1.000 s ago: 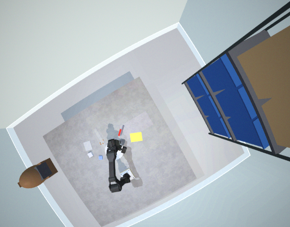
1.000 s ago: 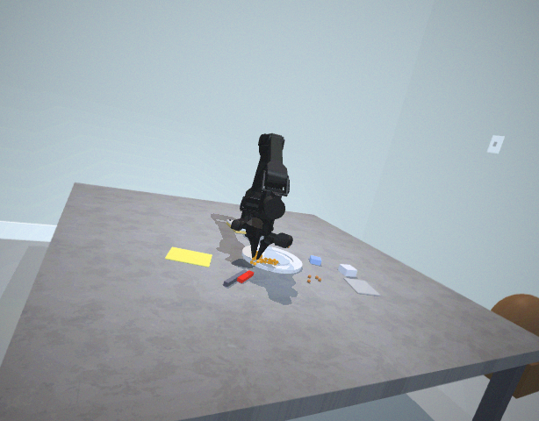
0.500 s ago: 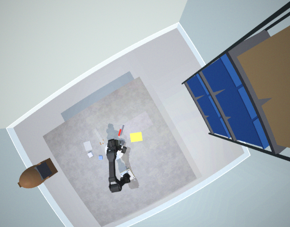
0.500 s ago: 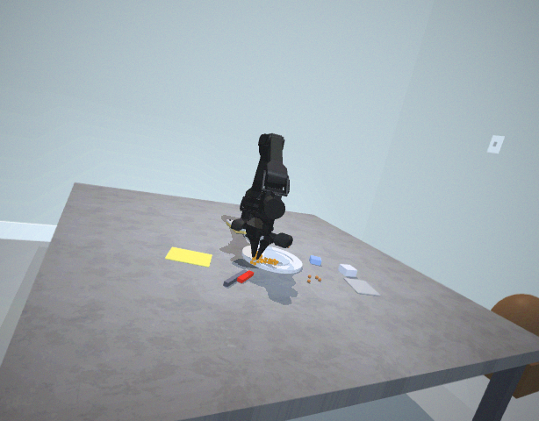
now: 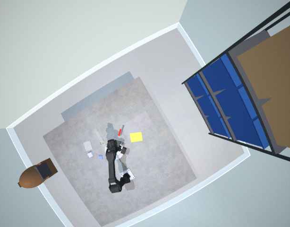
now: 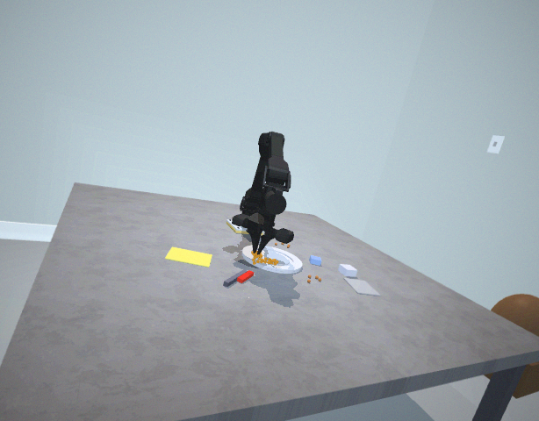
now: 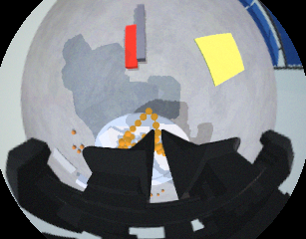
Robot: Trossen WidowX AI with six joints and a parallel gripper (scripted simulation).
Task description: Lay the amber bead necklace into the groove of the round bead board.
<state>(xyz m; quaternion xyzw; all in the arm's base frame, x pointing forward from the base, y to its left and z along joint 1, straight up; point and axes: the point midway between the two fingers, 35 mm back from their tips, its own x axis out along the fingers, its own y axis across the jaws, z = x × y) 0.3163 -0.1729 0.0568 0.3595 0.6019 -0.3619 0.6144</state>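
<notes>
The amber bead necklace (image 6: 263,260) (image 7: 141,125) lies on the near part of the round white bead board (image 6: 288,267) (image 7: 112,137). My gripper (image 6: 259,250) (image 7: 156,132) points straight down over the board and is shut on the necklace, with beads running away from the fingertips in the wrist view. In the overhead view the arm covers most of the board (image 5: 119,153). A few loose amber beads (image 6: 313,278) (image 5: 101,142) (image 7: 76,146) lie on the table right of the board.
A red and grey bar (image 6: 239,277) (image 7: 132,46) (image 5: 120,130) lies in front of the board. A yellow sheet (image 6: 188,256) (image 7: 220,58) (image 5: 136,136) lies to the left. A small blue block (image 6: 315,260), a white block (image 6: 347,269) and a grey card (image 6: 361,286) lie to the right.
</notes>
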